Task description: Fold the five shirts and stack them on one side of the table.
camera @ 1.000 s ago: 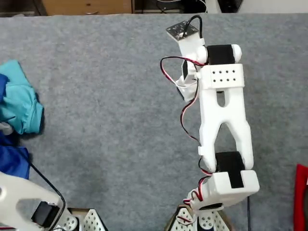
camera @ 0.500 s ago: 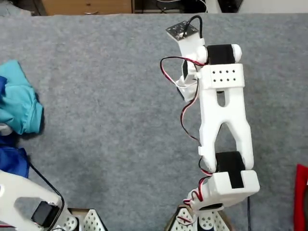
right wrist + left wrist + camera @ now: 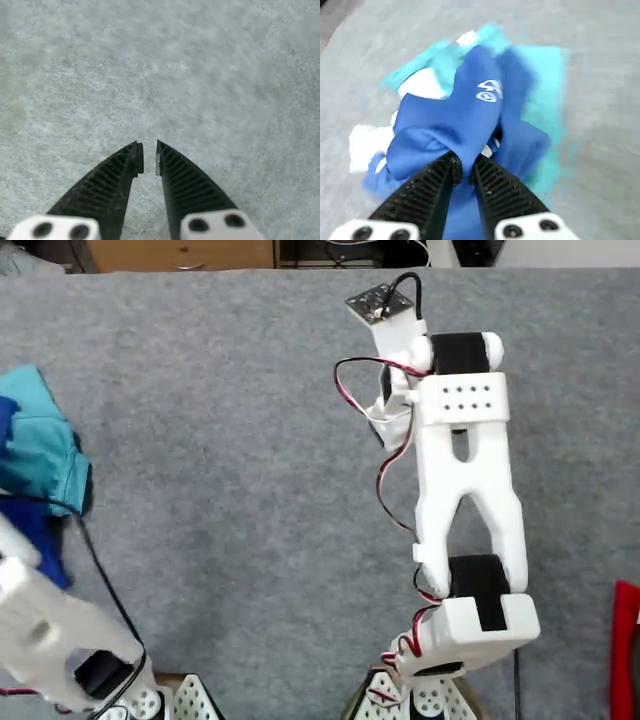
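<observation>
Left tool (image 3: 464,162) is pinched narrow on a fold of the blue shirt (image 3: 465,115), and we see fabric bunched right up to the tips. That blue shirt lies crumpled on top of a teal shirt (image 3: 545,85), with bits of white cloth (image 3: 365,140) sticking out beside and under it; we can't tell if the white is a separate shirt. From the high view we put the pile at the far left edge of the desk (image 3: 220,440), with the teal shirt farther back and the blue one nearer the arm bases. The left arm (image 3: 50,640) angles up toward it from the near left corner, a black cable trailing over the cloth.

Right tool (image 3: 149,157) is nearly closed, a thin gap between the tips, holding nothing, over bare grey felt. The right arm (image 3: 465,490) stretches out over the desk's middle-right, well apart from the pile. We see a red cloth (image 3: 626,650) at the right edge.
</observation>
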Action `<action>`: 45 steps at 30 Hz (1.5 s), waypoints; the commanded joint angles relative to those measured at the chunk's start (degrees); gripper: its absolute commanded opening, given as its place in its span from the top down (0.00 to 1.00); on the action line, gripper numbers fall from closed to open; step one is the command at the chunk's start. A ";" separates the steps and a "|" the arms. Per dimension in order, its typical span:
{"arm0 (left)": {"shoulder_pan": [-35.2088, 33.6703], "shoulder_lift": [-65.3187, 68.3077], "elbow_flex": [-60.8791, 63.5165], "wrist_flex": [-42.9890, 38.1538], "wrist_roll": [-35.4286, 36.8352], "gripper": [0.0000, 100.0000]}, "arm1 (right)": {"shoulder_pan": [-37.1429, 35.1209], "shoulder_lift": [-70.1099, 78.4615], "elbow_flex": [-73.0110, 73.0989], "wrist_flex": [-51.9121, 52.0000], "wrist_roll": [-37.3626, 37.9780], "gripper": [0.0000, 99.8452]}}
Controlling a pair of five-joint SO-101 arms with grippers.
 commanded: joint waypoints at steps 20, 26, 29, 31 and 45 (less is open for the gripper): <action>71.91 -30.64 50.02 -12.75 0.62 0.98 | 32.13 -0.04 -0.31 0.35 13.10 0.94; 74.90 -30.64 53.01 -10.81 4.48 0.82 | 31.87 -0.04 -0.31 0.35 12.92 0.91; 71.21 -31.25 52.22 -7.03 15.38 0.70 | 31.16 -0.04 -0.31 0.35 13.01 0.84; 67.69 -31.25 50.46 -4.40 16.97 0.68 | 29.93 -0.04 -0.31 0.35 13.01 0.80; 15.82 -39.60 57.76 0.53 -1.14 0.68 | -3.47 -0.04 -0.22 1.85 17.05 0.78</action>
